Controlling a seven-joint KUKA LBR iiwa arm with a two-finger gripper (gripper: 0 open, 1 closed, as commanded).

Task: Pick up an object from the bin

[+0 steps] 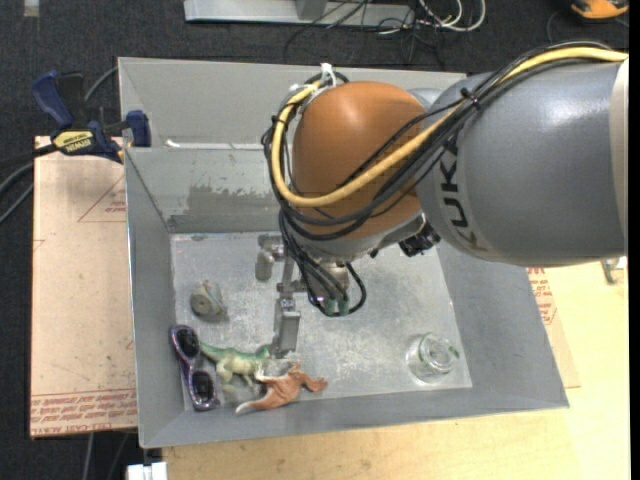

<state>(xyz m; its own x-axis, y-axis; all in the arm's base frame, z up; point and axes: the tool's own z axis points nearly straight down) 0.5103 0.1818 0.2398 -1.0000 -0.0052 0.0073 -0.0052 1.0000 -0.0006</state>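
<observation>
— Where is the gripper (283, 347) hanging?

— Low in the bin (150, 268), toward the front wall. In the camera view its tip sits right at the right-hand end of the green toy dinosaur (238, 365). So the toy's body lies to the left of the tip and a touch nearer the front wall.

— Open or closed?

— I can't tell from here. I see nothing caught in it.

— How does the green one lie?

— Flat on the bin floor. Its long axis runs roughly left to right across the view, close to parallel with the front wall. I can't make out which end is the head.

— Anything crowding it?

— The orange toy dinosaur (283, 389) is just in front, touching it or nearly so. Its long axis slants up toward the right, and its right end reaches past the tip. The purple sunglasses (190, 364) lie off the green toy's left end, running front to back. A clear cup (432, 357) stands well apart on the right.

— So what does the coming move turn on?

— My guess is a small shift leftward to get over the middle of the green body. Then it would close across that left-to-right axis, not along it, keeping clear of the orange one.
</observation>
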